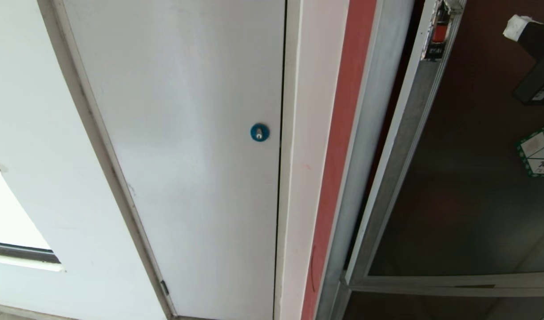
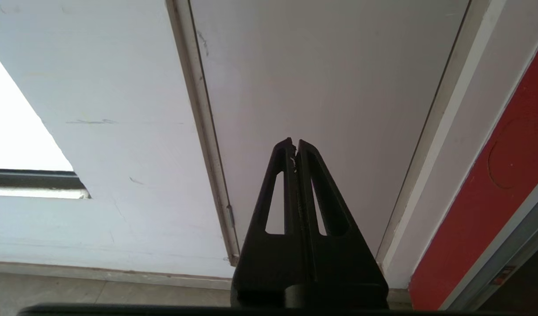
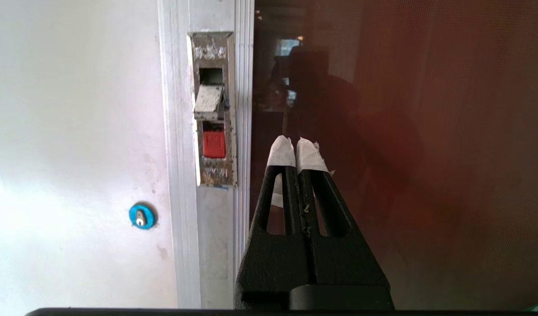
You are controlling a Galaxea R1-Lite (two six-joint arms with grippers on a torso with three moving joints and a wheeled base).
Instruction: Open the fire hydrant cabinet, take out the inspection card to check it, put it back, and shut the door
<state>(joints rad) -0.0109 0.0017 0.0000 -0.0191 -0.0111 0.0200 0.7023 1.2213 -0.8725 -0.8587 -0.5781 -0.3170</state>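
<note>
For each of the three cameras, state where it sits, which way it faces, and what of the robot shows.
Head: on the robot's head, facing the white door and the glass door; right gripper at the upper right.
Left wrist: behind the shut left gripper, facing the white door low down.
Right wrist: behind the shut right gripper, facing the red latch.
Shared: the blue lock, in head and right wrist views.

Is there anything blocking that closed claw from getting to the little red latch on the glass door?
Nothing visible does. The right gripper, shut, is in front of the door, beside the red latch in the frame, with only open air between them.
</note>
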